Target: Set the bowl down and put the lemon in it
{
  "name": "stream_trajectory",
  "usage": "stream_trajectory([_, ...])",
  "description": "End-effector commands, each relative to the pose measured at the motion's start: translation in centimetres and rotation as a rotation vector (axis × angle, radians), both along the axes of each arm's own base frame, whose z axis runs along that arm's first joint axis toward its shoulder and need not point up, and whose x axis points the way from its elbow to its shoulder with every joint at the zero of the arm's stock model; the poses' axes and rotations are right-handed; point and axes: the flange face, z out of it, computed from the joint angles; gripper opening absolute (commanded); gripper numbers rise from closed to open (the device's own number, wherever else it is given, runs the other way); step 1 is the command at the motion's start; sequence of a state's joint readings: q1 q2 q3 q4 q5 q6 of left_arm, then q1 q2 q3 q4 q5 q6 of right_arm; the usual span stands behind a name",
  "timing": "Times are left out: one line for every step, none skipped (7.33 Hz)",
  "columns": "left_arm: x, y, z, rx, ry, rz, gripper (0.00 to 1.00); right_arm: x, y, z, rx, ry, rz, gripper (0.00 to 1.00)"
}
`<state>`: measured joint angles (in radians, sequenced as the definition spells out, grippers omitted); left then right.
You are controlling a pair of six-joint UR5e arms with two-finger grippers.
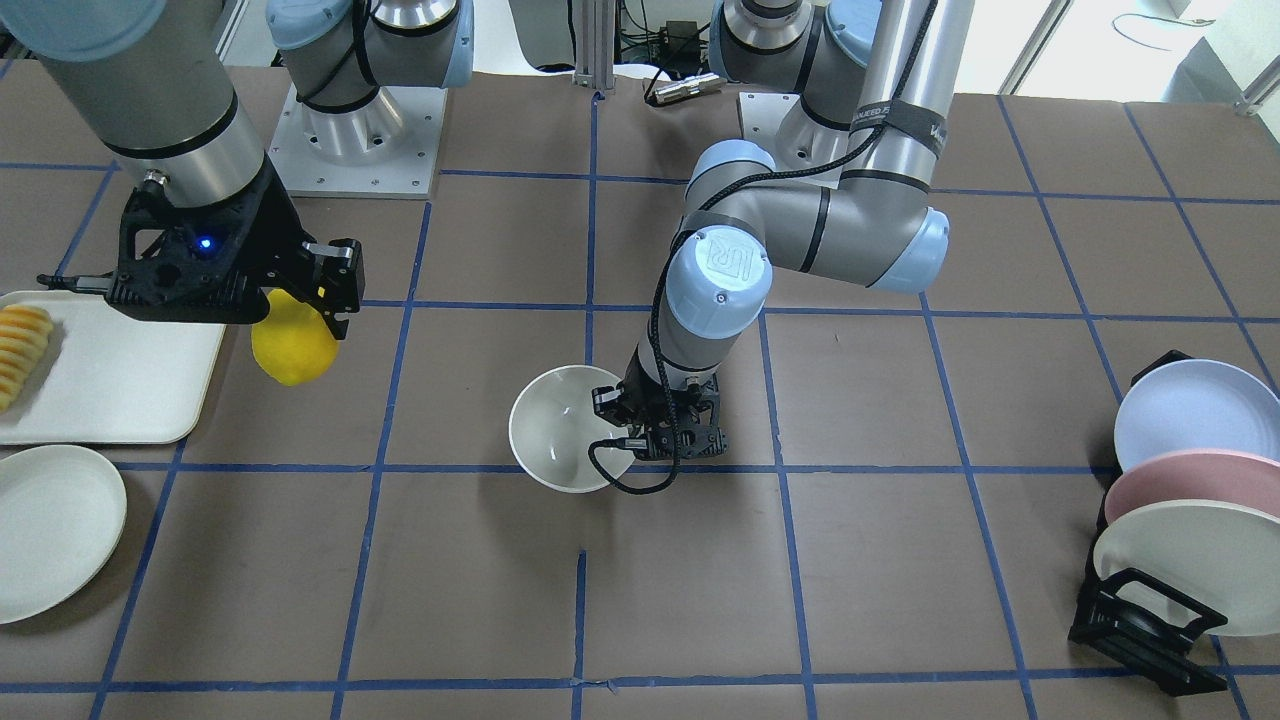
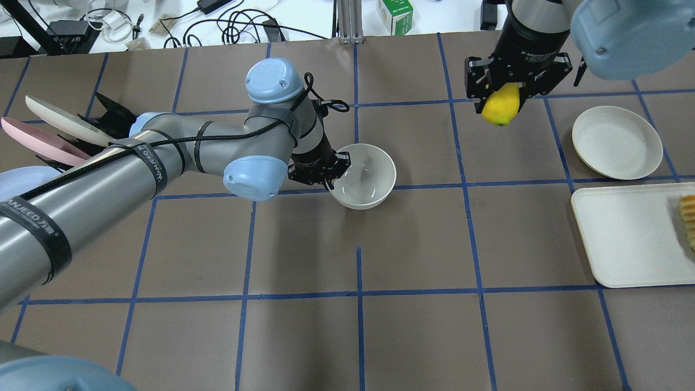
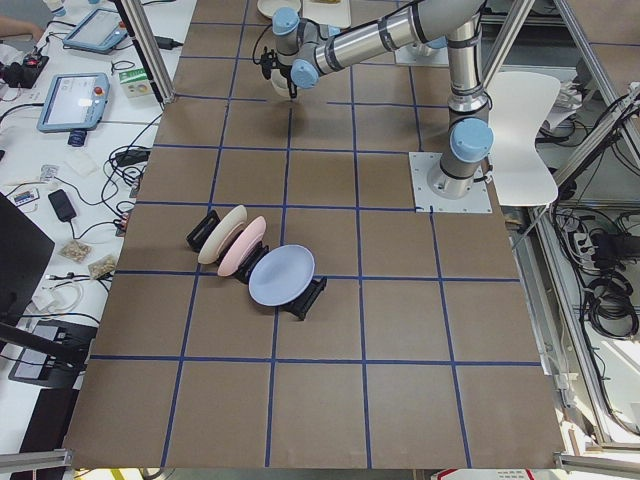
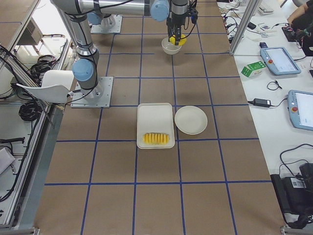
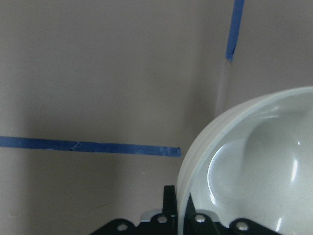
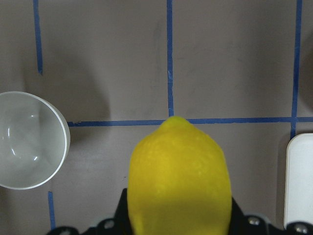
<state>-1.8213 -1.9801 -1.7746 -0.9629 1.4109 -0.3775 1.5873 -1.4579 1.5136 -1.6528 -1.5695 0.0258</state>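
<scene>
2 tools are clenched: the left tool [image 2: 332, 175] on the bowl [image 2: 368, 176] rim, likely slippery and breakable; the right tool [image 2: 500, 99] around the lemon [image 1: 292, 350], likely firm.

room: bowl [image 2: 370, 172] mouth open above | obstacle: left tool [image 2: 331, 175] on its rim, apparently

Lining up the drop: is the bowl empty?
Empty. The bowl shows only bare glossy interior; the lemon hangs in the right gripper, off to one side.
</scene>
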Motion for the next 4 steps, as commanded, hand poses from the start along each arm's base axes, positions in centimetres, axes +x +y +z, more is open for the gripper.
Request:
stream_trajectory([0.2, 0.5, -1.0, 0.005, 0.0, -0.006, 0.0, 0.1, 0.0, 0.0, -0.001, 0.001, 0.0, 0.24])
stream_trajectory([0.2, 0.5, -1.0, 0.004, -0.001, 0.0, 0.1, 0.1, 0.0, 0.0, -0.001, -0.002, 0.0, 0.24])
stream_trajectory([0.3, 0.3, -0.9, 0.0, 0.0, -0.001, 0.87, 0.1, 0.0, 0.0, -0.001, 0.0, 0.0, 0.23])
stream_trajectory([0.5, -0.4, 0.1, -0.02, 0.0, 0.003, 1.0, 0.1, -0.1, -0.1, 0.0, -0.002, 0.0, 0.23])
